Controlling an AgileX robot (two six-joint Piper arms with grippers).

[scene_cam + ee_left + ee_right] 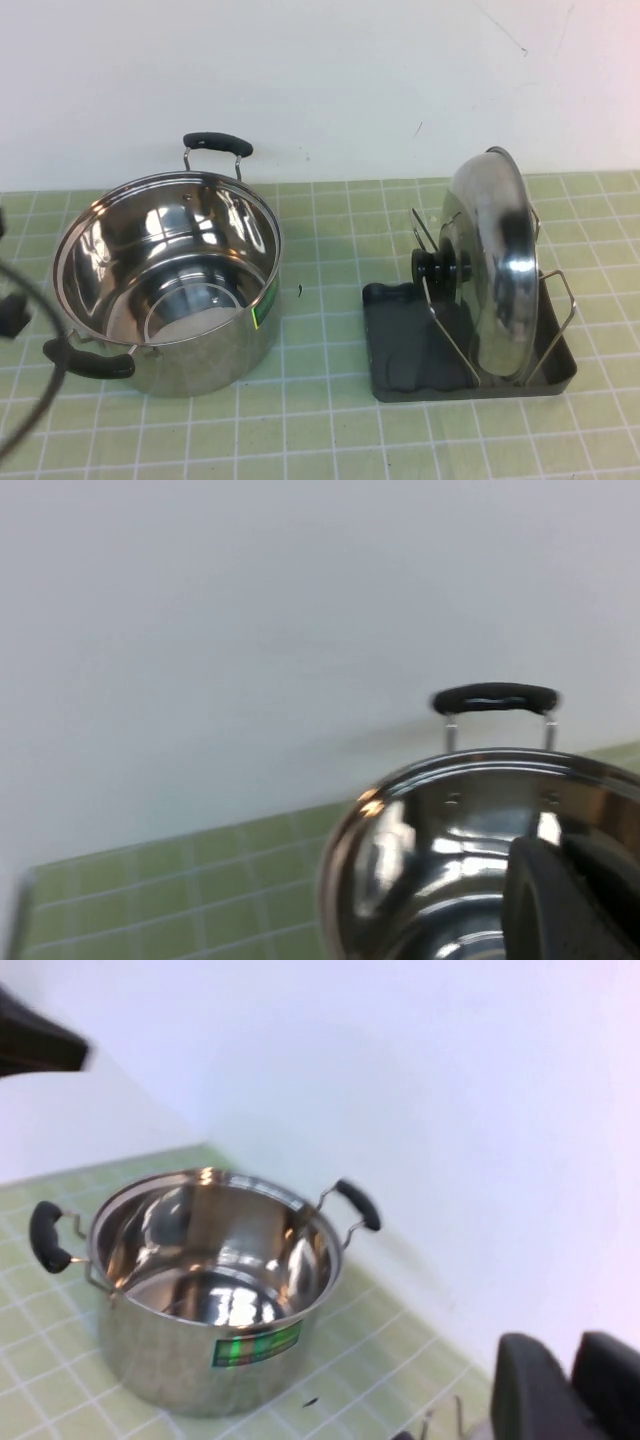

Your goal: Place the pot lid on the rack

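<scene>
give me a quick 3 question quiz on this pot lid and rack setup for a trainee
1. True or false: the pot lid stands on edge in the rack.
2. Which way does the lid's black knob face? A) toward the pot B) toward the wall C) straight up
3. Fill in: neither hand holds anything; the left hand is beside the ____, and the right hand is seen only in its own wrist view.

Key: 1 true; 2 A; 3 pot
</scene>
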